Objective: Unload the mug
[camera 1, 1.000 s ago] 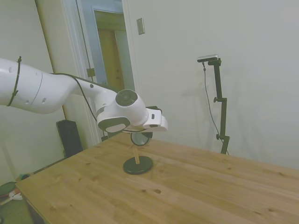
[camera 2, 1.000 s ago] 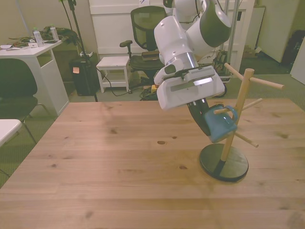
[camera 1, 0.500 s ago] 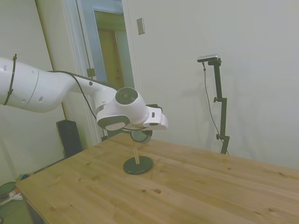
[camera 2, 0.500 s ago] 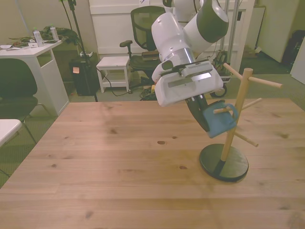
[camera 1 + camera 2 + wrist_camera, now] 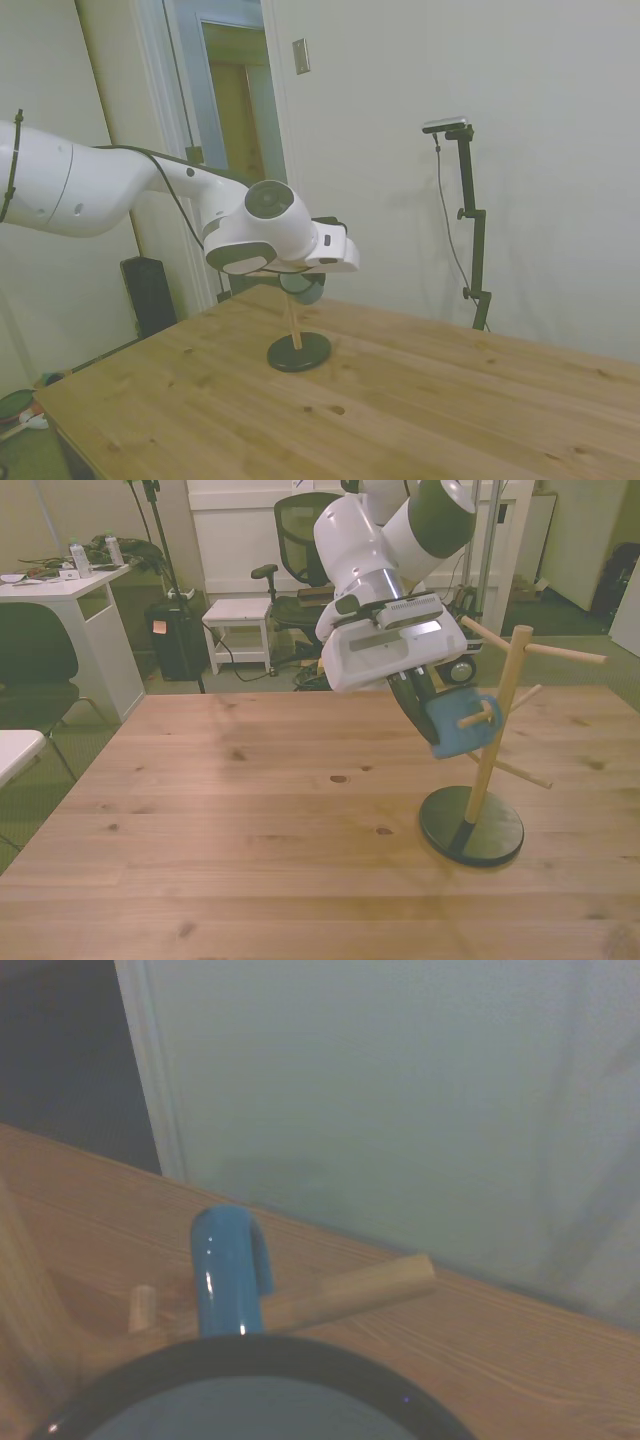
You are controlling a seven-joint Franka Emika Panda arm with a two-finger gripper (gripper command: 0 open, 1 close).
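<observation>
1 mug (image 5: 458, 725) sits clamped in the gripper (image 5: 432, 717), lifted since a second ago; its handle is still round the peg (image 5: 473, 720) just ahead, so unloading isn't finished.

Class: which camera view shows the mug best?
The front view: the blue mug shows whole at a peg of the wooden stand, against the hand. The side view hides most of it behind the arm; the wrist view shows only its rim and handle.
</observation>
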